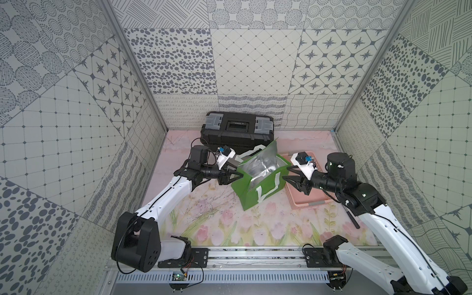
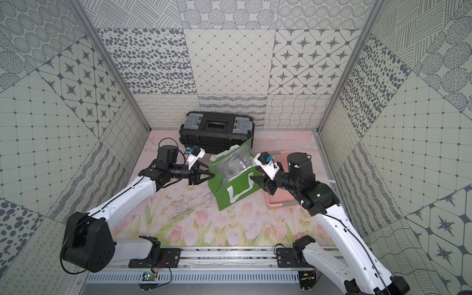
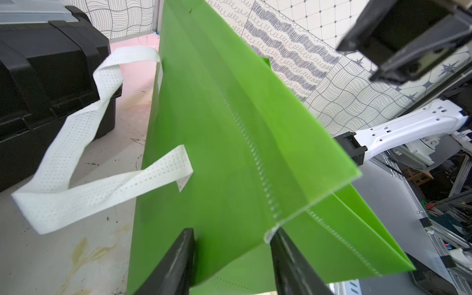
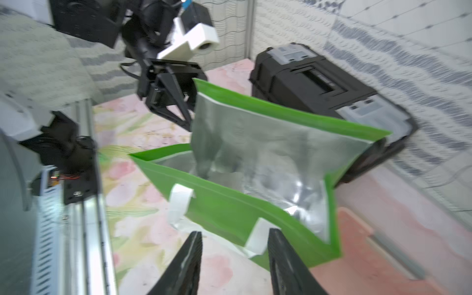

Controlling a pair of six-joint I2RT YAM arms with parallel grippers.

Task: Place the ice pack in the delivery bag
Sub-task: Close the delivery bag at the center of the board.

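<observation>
Green fabric bag point(image 1: 249, 194): stood on the bench point(image 1: 204, 222), about midway between its left and right edges and nearer the back edge than the front. It is turned askew to those edges, with the mouth open upward.
Foil lining point(image 4: 255, 143): silver and crinkled, seen through the open mouth. The far wall stands higher than the near wall.
Ice pack: not made out in any view. Whether it lies inside the bag cannot be told, as only reflections are seen in the foil.
Strap handles: white. One point(image 3: 76, 158) is hung loose off the wall facing the toolbox; the other point(image 1: 264, 194) is laid flat against the wall facing the front edge.
Left gripper point(image 3: 232, 232): fingers spread, tips brought up to the left end of the bag. In the left wrist view a seamed green wall edge is seen between the fingers, close to one of them and not pinched. Contact cannot be told.
Right gripper point(image 4: 235, 232): fingers spread, nothing caught between them. It is held at the right end of the bag, over the basket, with the near wall and its handle seen just beyond the tips.
Toolbox point(image 1: 237, 130): black with grey lid compartments, lid shut, set along the back edge just behind the bag.
Basket point(image 1: 310, 203): pink plastic, just beside the bag toward the right edge, largely covered by the right arm. Contact with the bag cannot be told.
</observation>
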